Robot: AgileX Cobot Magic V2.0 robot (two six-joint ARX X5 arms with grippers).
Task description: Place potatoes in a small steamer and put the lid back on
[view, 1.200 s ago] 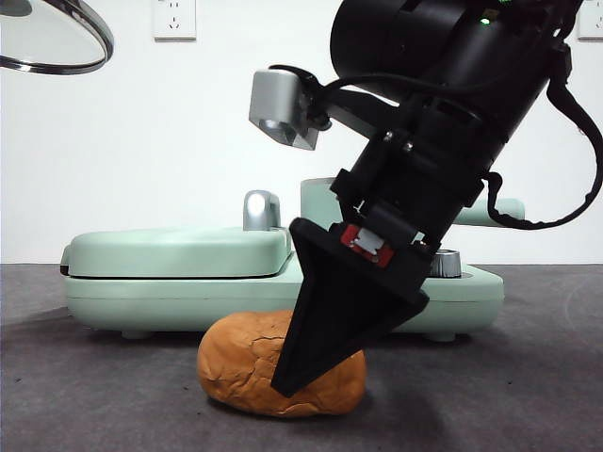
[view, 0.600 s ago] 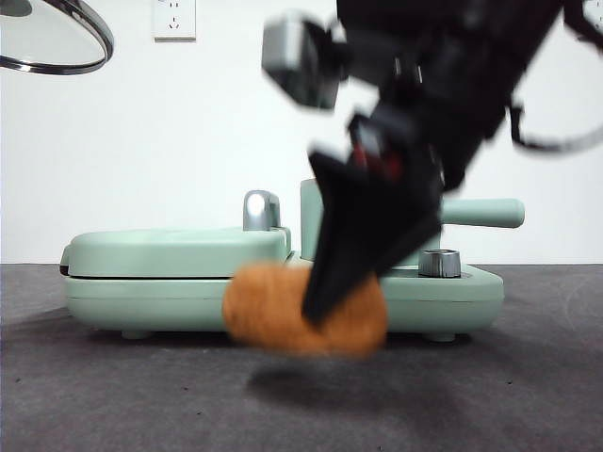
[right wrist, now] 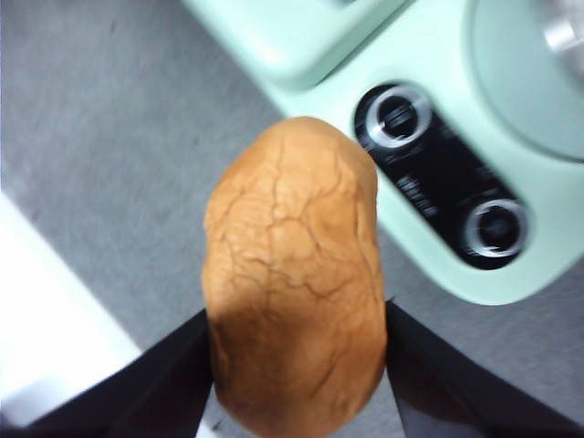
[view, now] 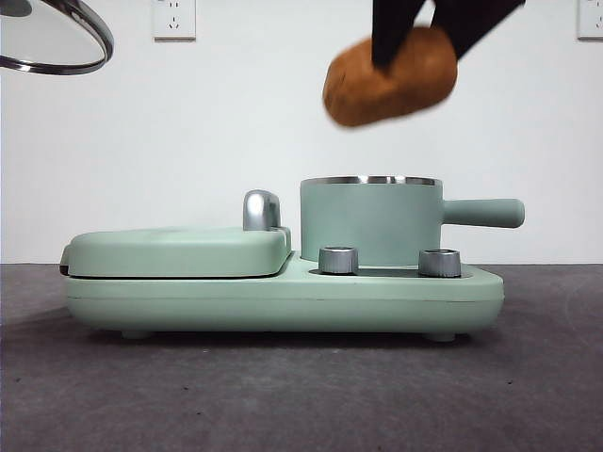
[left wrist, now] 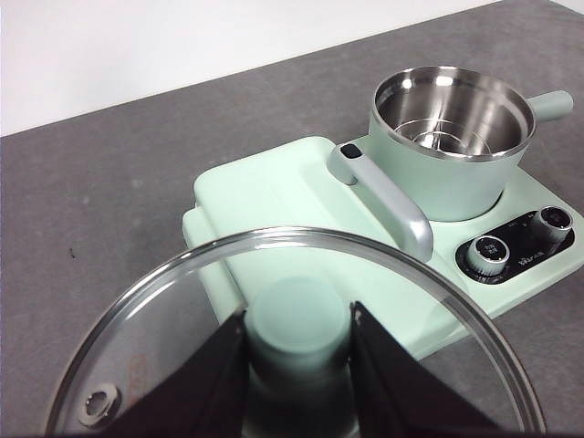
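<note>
Both grippers are gripping: the right gripper (right wrist: pixel 297 365) is clamping the potato (view: pixel 390 75) above the small steamer (view: pixel 370 221), the left gripper (left wrist: pixel 299 365) is pinching the lid (left wrist: pixel 182 301) by its knob, aloft. A loosening pinch is risking the rounded potato slipping out and missing the rim.

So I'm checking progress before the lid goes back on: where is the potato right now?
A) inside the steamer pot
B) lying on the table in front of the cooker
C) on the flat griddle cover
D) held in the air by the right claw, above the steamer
D: the right claw grips the potato high above the steamer, which is empty in the left wrist view.
</note>
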